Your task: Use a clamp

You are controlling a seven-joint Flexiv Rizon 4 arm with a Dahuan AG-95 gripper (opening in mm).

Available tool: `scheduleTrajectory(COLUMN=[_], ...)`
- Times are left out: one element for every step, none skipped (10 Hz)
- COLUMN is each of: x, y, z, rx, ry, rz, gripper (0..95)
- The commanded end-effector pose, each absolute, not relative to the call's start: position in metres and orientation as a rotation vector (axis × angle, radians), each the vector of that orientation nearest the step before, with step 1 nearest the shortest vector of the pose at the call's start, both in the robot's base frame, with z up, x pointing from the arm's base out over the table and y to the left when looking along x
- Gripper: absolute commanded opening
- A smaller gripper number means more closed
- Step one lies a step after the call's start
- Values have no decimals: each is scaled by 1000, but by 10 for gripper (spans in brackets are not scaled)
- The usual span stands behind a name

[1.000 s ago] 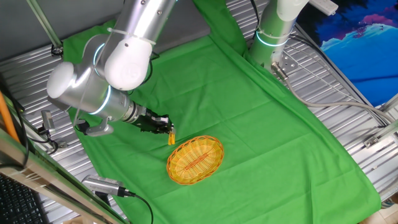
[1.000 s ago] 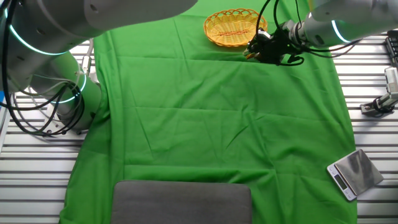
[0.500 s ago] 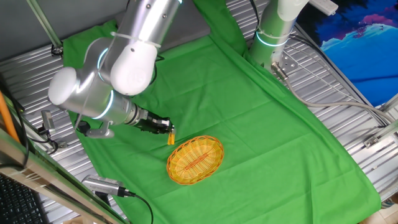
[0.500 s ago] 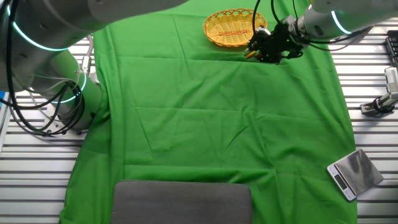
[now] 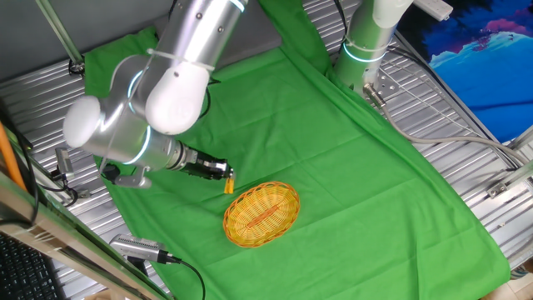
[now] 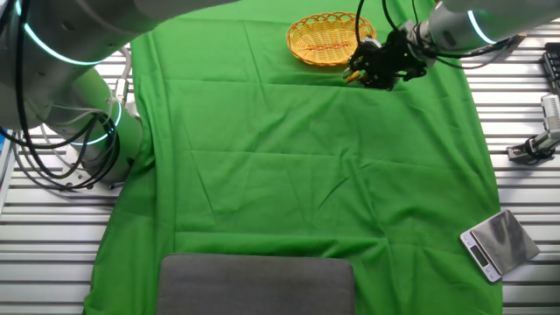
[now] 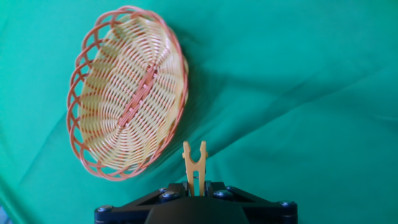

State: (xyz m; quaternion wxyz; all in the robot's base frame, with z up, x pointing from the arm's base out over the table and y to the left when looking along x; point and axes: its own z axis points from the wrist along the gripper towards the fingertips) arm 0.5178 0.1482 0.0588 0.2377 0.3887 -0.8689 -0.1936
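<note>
The hand (image 7: pixel 194 194) is gripping the clamp (image 7: pixel 194 165) by its tail — prongs pointing outward, just beside the wicker basket's (image 7: pixel 81 62) rim, above the green cloth (image 5: pixel 333 150) near one tabletop edge.

Probably a robotics lab: slatted metal bench (image 6: pixel 44 236), green cloth (image 6: pixel 306 157), second robot base (image 5: pixel 366 50), small scale (image 6: pixel 499 243).

2 high fixed cams, opposite sides; wrist cam close, all share basket (image 7: pixel 124 93).
</note>
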Motion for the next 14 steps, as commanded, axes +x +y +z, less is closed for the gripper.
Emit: scheduleTrajectory(x=[516,516,516,516,516,516,516,516,516,516,516,516,516,516], y=[148,148,148,148,148,148,148,148,148,148,148,148,148,148], z=[59,59,59,59,59,59,59,59,59,59,59,59,59,59], rx=[1030,1033,1040,1043,1057,1066,1060,1047,1038,1019,1006,996,995,993], ry=[-2388,-2387,-2386,-2395,-2432,-2439,-2441,-2443,-2444,-2451,-2455,-2458,-2457,-2458], rz=[-512,-512,-515,-512,-503,-506,-506,-503,-503,-501,-499,-494,-493,-491], gripper=[0,0,0,0,0,0,0,0,0,0,0,0,0,0])
